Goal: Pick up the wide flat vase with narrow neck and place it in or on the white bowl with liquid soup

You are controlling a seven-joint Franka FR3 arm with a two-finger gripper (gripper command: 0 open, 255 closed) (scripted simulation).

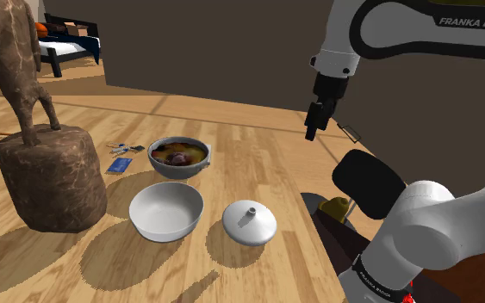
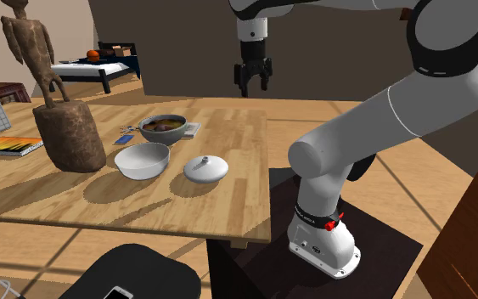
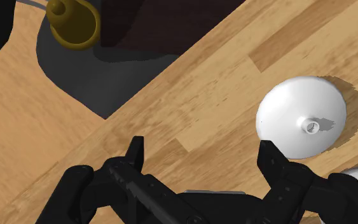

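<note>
Honestly, you'd barely started. Your gripper [image 2: 252, 85] hung spread and empty high over the bench [image 1: 249, 163] edge. The vase [image 1: 249, 222] sat on the wood just beside the empty white bowl [image 1: 165, 209], near the soup bowl [image 1: 178, 157]. Grab and drop-off were both left to do.

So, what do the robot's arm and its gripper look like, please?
The arm is made of rounded white segments with dark joints. A dark band on one link carries white lettering that begins FRANKA EMIK. A dark ring with a small red mark sits just above the base. The gripper is all black, with two slim fingers.
</note>
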